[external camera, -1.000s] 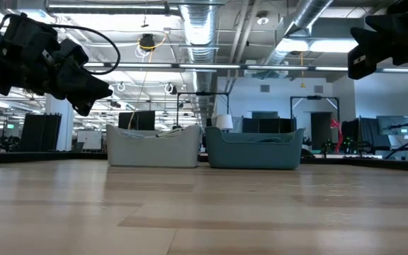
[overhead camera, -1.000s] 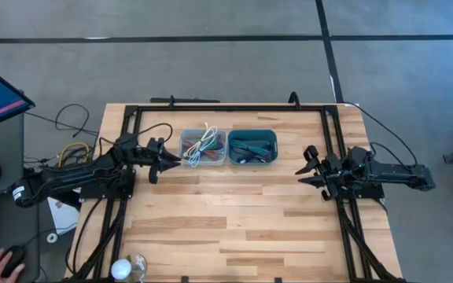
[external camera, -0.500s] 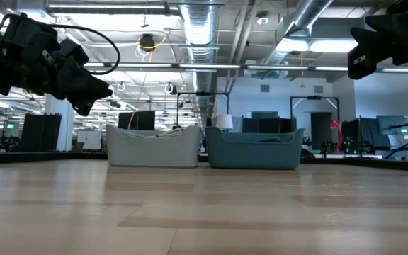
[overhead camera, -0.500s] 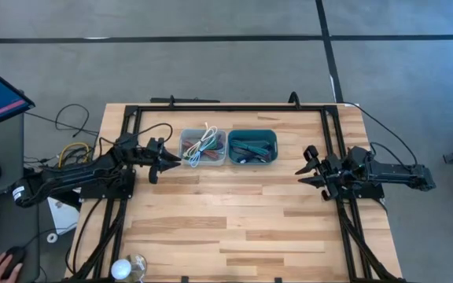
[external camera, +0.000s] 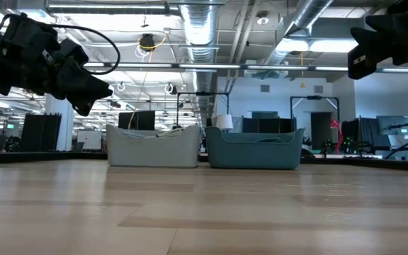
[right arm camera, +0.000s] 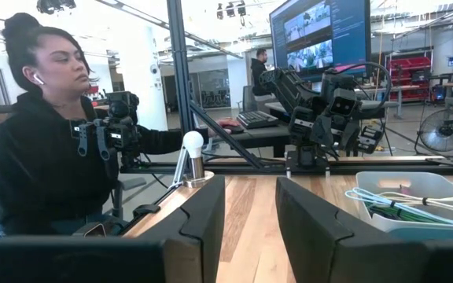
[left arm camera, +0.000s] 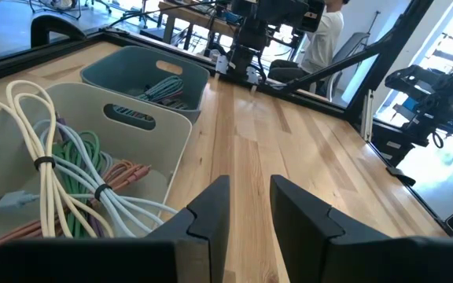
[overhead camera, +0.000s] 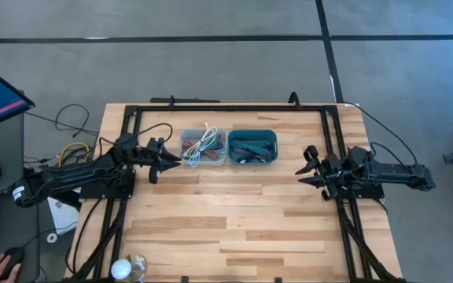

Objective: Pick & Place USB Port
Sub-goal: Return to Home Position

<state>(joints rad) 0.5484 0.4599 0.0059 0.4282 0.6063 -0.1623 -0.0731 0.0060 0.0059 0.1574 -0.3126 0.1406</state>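
Two small bins stand side by side at the table's far middle: a light grey bin (overhead camera: 203, 148) with bundled white, green and orange cables (left arm camera: 69, 181), and a teal bin (overhead camera: 252, 147) with dark and green cables. I cannot pick out a USB port among them. My left gripper (overhead camera: 169, 161) hovers level just left of the grey bin, open and empty (left arm camera: 250, 216). My right gripper (overhead camera: 305, 169) hovers open and empty (right arm camera: 250, 224) right of the teal bin, pointing toward the table's left. Both hang well above the wood (external camera: 98, 88).
Black frame rails (overhead camera: 124, 228) run along the table's left, right and far sides. A small lamp with a white bulb (overhead camera: 128, 269) stands at the near left corner. Bare wood (overhead camera: 234, 212) fills the middle and near part. A person (right arm camera: 46, 141) sits beyond the table's left side.
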